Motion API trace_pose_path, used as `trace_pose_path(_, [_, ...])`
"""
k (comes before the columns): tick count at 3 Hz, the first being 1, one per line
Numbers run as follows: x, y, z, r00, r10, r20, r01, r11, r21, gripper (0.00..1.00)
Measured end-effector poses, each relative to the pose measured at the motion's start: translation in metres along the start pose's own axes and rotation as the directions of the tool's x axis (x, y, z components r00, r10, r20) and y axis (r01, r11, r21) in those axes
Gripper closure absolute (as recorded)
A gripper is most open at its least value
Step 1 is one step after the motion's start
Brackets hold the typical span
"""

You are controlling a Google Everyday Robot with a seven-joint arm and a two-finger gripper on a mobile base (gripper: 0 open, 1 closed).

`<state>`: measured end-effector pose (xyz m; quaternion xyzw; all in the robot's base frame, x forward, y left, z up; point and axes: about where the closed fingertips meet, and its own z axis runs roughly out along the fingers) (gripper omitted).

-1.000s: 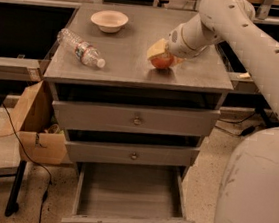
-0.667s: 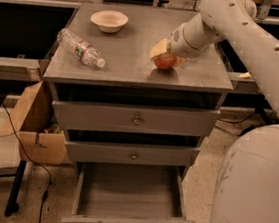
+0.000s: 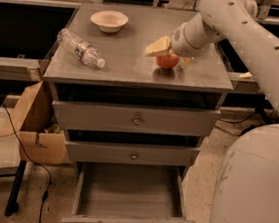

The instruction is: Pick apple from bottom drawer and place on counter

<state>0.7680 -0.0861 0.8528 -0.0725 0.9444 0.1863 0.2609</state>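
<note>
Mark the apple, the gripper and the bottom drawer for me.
apple (image 3: 166, 62): camera view, its red front.
gripper (image 3: 170, 53): camera view, its tip at the apple's top.
bottom drawer (image 3: 129, 193): camera view, its bare plank floor.

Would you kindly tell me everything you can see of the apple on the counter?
The apple is small, round and red, smooth-skinned, with a lighter sheen towards its top. It rests on the grey wooden counter, in the right half and nearer the front edge, with a dark shadow under it. The gripper sits right over its top, covering part of it. Nothing else on the counter touches the apple.
</note>
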Motion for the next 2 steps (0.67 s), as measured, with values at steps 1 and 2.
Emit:
trace_pose_path(1, [0.0001, -0.0019, -0.0033, 1.0, 0.019, 0.012, -0.019, 0.9997, 0.014, 0.0])
trace_pose_path(2, [0.0001, -0.0019, -0.0033, 1.0, 0.019, 0.012, -0.019, 0.9997, 0.014, 0.0])
